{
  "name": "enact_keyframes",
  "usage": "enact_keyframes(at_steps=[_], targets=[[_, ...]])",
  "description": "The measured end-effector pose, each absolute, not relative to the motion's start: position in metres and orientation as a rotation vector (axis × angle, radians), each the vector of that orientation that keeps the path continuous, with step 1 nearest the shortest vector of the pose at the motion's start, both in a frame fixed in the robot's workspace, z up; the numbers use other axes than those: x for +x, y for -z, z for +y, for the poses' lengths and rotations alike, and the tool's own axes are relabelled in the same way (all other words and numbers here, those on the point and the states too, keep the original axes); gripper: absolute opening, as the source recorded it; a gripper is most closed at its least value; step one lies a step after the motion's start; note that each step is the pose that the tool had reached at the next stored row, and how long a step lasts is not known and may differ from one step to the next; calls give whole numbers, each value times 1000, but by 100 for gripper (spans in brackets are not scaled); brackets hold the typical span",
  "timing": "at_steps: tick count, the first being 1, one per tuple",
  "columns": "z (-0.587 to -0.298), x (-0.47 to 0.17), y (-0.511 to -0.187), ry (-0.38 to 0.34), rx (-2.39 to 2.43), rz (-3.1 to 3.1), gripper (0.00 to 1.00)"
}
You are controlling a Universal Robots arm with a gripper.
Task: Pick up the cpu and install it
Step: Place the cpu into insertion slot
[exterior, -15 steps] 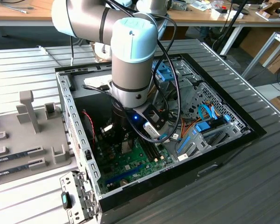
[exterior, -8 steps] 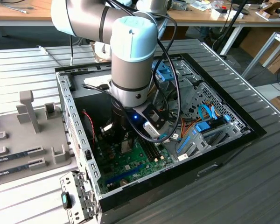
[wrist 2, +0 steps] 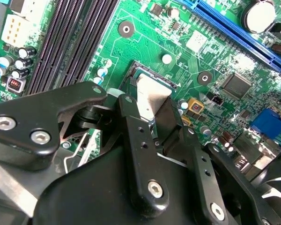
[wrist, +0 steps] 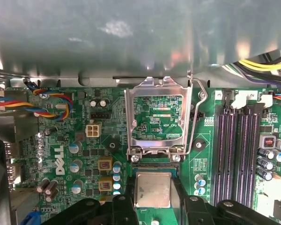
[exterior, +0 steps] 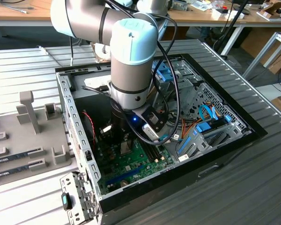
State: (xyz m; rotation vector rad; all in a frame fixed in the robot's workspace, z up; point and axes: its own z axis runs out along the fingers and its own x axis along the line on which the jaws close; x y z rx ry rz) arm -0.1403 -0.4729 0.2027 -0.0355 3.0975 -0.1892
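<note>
Between the black fingers (wrist: 126,206) at the lower centre of the first wrist view: one cpu (wrist: 153,189), silver top up, gripped at two opposite edges by the claw (wrist: 153,208), which is closed on it. In the second wrist view the cpu (wrist 2: 150,96) sits mid-frame between two fingers (wrist 2: 136,136), over the socket (wrist 2: 152,77).

Step in hand, as judged: placement. The cpu is held at or just above the socket; whether it is already seated I cannot tell. The next move calls for square alignment with the socket and a gentle, level release.

Just above the cpu in the first wrist view: one load frame (wrist: 158,117), hinged open and standing upright, its window showing green board behind; one wire latch lever (wrist: 200,101) along its right side.

Right of frame, same view: four long black memory slots (wrist: 236,150), none filled.

Left of frame: one bundle of coloured wires (wrist: 28,105); one white square connector (wrist: 92,130); several small capacitors.

Exterior view: one arm (exterior: 131,61) reaching down into one open case (exterior: 79,136), mid-frame; one motherboard (exterior: 131,166) on its floor.
</note>
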Motion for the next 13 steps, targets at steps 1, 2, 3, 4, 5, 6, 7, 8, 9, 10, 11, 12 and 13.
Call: enact_keyframes(at_steps=[1,2,3,4,5,6,7,8,9,10,11,12,13], targets=[[-474,-140,-202,184,-35,3098,41],[-476,-140,-202,170,-34,3099,41],[-479,-138,-202,147,-34,3100,41],[-479,-138,-202,139,-34,3100,41],[-480,-137,-202,133,-34,3100,41],[-480,-137,-203,127,-33,3100,41],[-480,-137,-203,123,-33,3100,41],[-480,-137,-204,122,-33,3100,41],[-480,-137,-205,122,-33,3100,41],[-480,-137,-205,120,-33,3100,41],[-480,-137,-205,117,-33,3100,41],[-480,-137,-205,111,-33,3101,41],[-480,-137,-205,103,-33,3101,41]])
